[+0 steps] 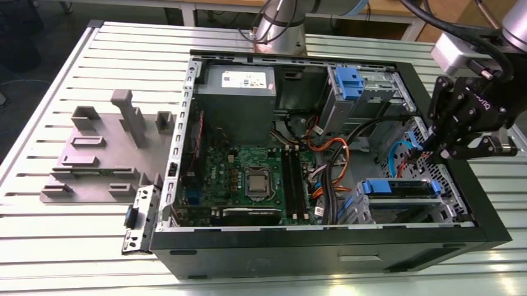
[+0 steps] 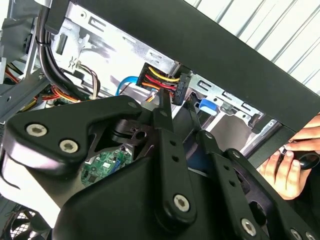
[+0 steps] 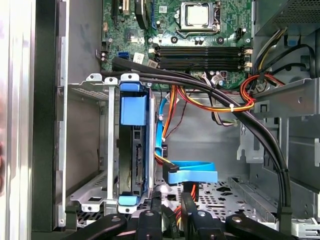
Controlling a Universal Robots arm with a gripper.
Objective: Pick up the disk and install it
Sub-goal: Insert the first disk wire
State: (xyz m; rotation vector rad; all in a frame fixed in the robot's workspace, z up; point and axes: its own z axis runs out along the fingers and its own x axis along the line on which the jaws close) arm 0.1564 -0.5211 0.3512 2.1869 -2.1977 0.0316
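You worked in a robotics lab: an opened computer case [image 1: 329, 240] lay on a slotted aluminium desk [image 1: 49, 246] beside grey fixtures [image 1: 99, 154].

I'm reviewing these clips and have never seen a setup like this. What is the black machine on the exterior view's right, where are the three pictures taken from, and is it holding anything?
It is a robot arm ending in a black gripper, hanging over an open computer case that lies on a slatted metal table. The exterior view comes from a camera off the arm; both wrist views come from cameras riding on the arm, looking into the case. The disk, a drive in blue rails, sits in the metal bay near the gripper; in the first wrist view it stands edge-on above the fingers. I see nothing held between them. A person's hand rests beside the case in the second wrist view.
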